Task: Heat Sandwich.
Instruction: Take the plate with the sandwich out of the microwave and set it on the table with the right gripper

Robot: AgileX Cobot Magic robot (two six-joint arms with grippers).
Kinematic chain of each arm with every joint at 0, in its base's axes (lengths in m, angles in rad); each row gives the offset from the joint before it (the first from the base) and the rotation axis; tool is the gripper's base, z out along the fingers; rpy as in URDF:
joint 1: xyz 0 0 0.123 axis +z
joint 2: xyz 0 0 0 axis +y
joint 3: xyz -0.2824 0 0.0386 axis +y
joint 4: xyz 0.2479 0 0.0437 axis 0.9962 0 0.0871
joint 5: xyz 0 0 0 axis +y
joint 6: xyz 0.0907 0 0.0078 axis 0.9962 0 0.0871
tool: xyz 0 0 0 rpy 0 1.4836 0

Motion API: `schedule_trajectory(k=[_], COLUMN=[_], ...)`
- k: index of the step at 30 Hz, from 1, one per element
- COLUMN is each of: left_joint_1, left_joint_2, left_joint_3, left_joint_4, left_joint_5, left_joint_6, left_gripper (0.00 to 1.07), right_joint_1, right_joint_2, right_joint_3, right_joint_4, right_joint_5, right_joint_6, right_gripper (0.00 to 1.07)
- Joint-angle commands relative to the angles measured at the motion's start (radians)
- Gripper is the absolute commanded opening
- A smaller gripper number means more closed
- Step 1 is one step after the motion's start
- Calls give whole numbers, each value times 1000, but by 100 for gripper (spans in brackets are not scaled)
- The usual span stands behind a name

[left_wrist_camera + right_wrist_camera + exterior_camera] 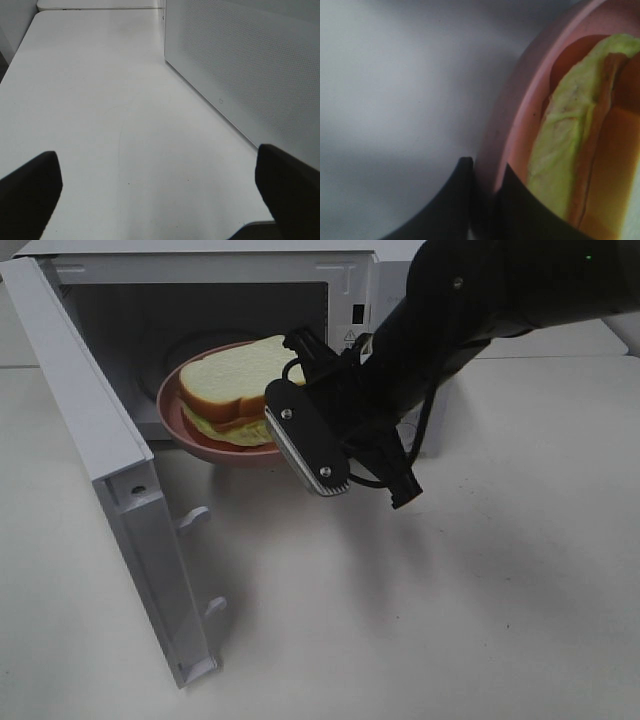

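Note:
The sandwich, white bread with tan crust and pale green-yellow filling, lies on a round pink plate. The plate is at the mouth of the open microwave, its back part inside and its front edge sticking out over the table. My right gripper is shut on the plate's near rim. The right wrist view shows the right gripper with its two dark fingertips pinching the plate's rim, and the sandwich's filling just beyond. My left gripper is open over bare table, holding nothing.
The microwave door swings out to the left toward the front, with latch hooks on its edge. The left wrist view shows the outer face of the microwave's open door. White tabletop stretches in front and to the right.

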Motion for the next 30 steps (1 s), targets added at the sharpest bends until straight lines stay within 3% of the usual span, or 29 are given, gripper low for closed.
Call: schedule_trajectory(k=[1,14,30], left_joint_1=[2,2,2], left_joint_2=[-16,-16,-16], left_joint_3=[1,1,1], left_joint_4=[-7,-7,-7], left_joint_5=[-4,-4,-4], left_joint_6=[-2,-2,-2], left_gripper=[98,98,98], right_joint_1=[-1,0,0], right_joint_2=[-68,-290,-511], right_joint_3=[56,293,481], right_joint_4=[3,-9,-58], right_joint_5=[-45,-48,-38], right_joint_6=[-11,-8,63], right_gripper=[0,0,0])
